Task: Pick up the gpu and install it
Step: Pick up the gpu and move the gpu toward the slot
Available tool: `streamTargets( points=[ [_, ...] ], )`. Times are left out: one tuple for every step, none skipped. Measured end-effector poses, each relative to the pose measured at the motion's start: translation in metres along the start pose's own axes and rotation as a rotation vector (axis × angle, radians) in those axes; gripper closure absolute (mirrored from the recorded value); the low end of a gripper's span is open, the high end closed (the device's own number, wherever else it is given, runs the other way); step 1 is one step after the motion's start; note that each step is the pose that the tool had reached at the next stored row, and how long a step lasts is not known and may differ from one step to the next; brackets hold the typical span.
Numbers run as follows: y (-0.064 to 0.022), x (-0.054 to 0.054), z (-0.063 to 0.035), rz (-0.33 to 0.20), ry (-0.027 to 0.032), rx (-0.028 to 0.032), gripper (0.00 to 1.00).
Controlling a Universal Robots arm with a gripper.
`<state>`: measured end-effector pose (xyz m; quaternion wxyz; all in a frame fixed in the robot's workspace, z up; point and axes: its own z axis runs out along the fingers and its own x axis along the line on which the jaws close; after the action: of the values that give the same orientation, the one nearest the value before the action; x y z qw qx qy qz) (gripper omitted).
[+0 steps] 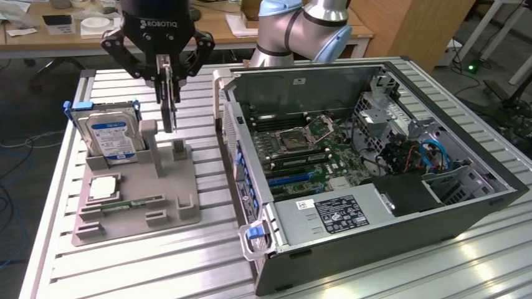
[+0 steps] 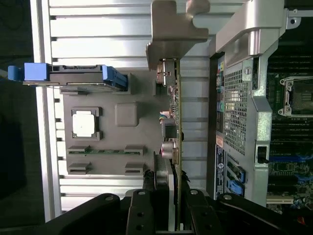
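One gpu [image 1: 169,106] hangs upright from your jaws, pinched by its top edge, the gray holder [image 1: 124,225] just beneath. It looks light, stiff and fragile; bare board edge seems your safest hold.

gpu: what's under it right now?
Under the gpu: the grey holder tray, with its upright post to the left of the card's lower end. The hand clamps the upper end, hiding that part. Can't tell whether card and post touch.
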<state>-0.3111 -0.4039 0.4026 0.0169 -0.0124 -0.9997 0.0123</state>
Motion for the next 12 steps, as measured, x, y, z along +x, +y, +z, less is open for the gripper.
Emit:
streamTargets(
  points=[
    [0.0000, 0.0000, -0.0001, 0.000, -0.0001, -0.0001, 0.72],
    [0.0000, 0.0000, -0.0001, 0.000, -0.0001, -0.0001, 0.72],
    [0.0000, 0.0000, -0.0001, 0.000, -0.0001, -0.0001, 0.72],
    [0.0000, 0.0000, -0.0002, 0.000, 0.0000, -0.0001, 0.72],
    [0.0000, 0.0000, -0.0002, 0.000, 0.0000, 0.0000, 0.72],
    [0.0000, 0.0000, -0.0002, 0.000, 0.0000, 0.0000, 0.72],
    [0.0000, 0.0000, -0.0002, 0.000, 0.0000, 0.0000, 0.72],
    [0.0000, 0.0000, -0.0002, 0.000, 0.0000, 0.0000, 0.72],
    [0.0000, 0.0000, -0.0002, 0.000, 0.0001, 0.0000, 0.72],
    [0.0000, 0.0000, -0.0002, 0.000, 0.0000, 0.0000, 0.72],
    [0.0000, 0.0000, -0.0002, 0.000, 0.0000, 0.0000, 0.72],
    [0.0000, 0.0000, -0.0002, 0.000, 0.0000, 0.0000, 0.72]
  ],
)
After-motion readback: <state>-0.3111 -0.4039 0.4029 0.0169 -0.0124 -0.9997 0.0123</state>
